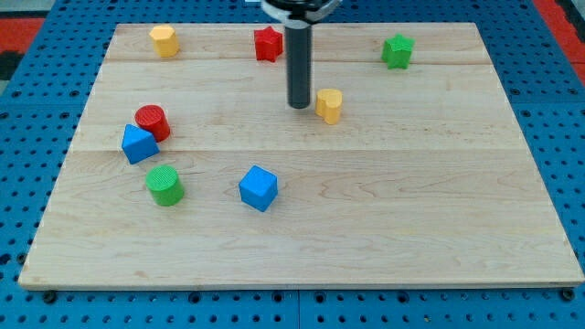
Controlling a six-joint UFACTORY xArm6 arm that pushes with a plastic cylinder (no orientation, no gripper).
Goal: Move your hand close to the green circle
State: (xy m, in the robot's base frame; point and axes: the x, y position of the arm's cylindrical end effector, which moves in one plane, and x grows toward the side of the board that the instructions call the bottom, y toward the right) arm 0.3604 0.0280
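Now, our rod: upright — my tip (300, 107) just left of the yellow block (329, 105)
Grasp: none, we carry no jaws
Green circle (164, 185): well apart, lower left
Open room: bare wooden board (411, 201) between

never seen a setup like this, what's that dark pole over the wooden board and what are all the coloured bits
The dark pole is the end of a robot arm. It has no hand and holds nothing; its lower end, my tip, slides on the wooden board and pushes blocks. There is one picture, from one camera looking down at the board.

On the board lie small blocks: a green circle, a red cylinder touching a blue block, a blue cube, a yellow block just right of the tip, another yellow block, a red star and a green star. The green circle is far from the tip, towards the view's bottom left.
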